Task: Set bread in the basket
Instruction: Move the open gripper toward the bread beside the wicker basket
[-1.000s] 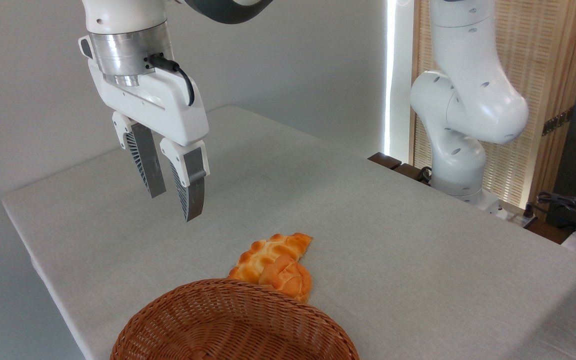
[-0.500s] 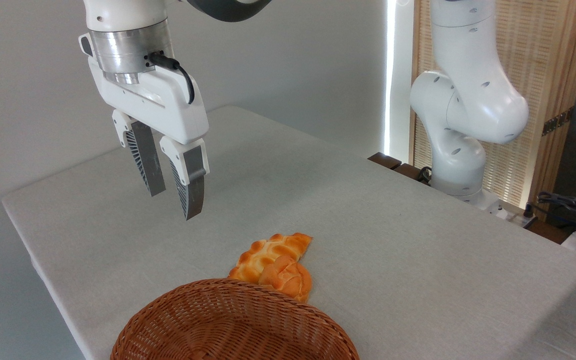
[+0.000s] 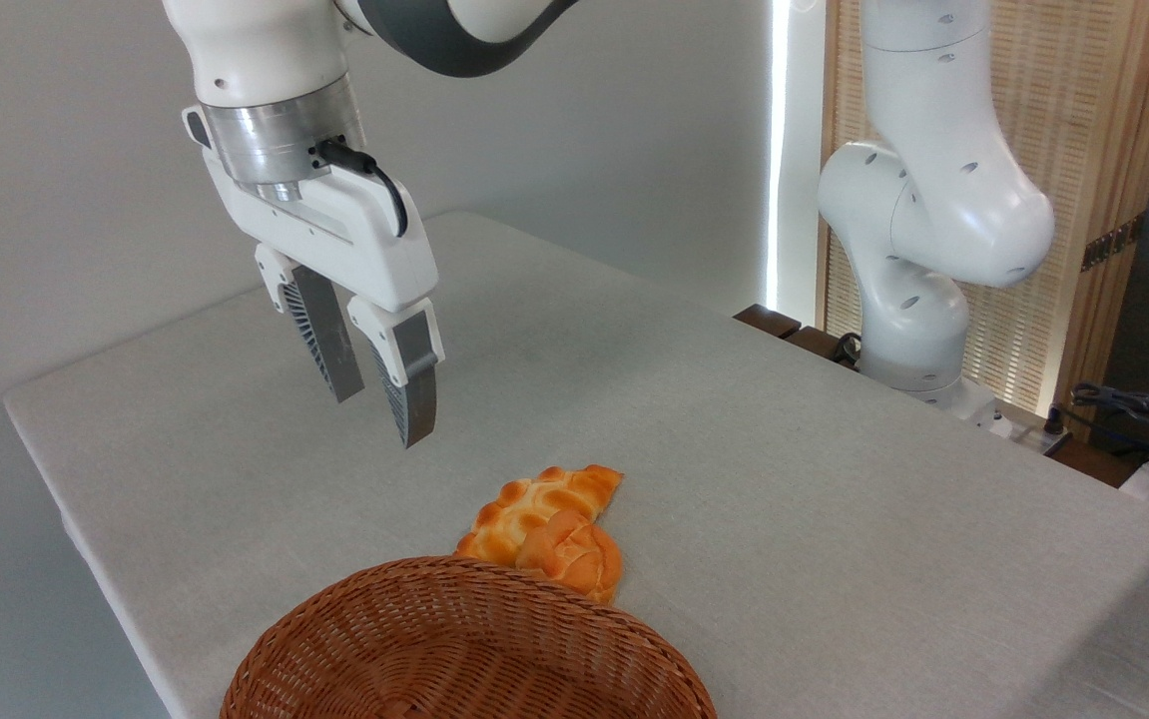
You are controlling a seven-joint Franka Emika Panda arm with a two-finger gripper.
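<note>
The bread [image 3: 576,559], a small glossy orange-golden knot bun, lies on the grey tablecloth right behind the far rim of the basket [image 3: 464,644]. That reddish-brown wicker basket fills the bottom edge of the picture, and nothing shows inside it. A longer, flatter braided loaf [image 3: 546,494] lies against the bun's far side. My gripper [image 3: 381,411] hangs open in the air, above the table and up-left of both breads, fingers pointing down, with nothing between them.
The arm's white base and lower links [image 3: 923,230] stand at the table's back right. Cables and dark gear [image 3: 1148,419] sit at the right edge. The table's left edge [image 3: 65,499] drops off near the gripper.
The gripper has moved right and a little lower, closer to the breads, still open. The bun, loaf and basket have not moved.
</note>
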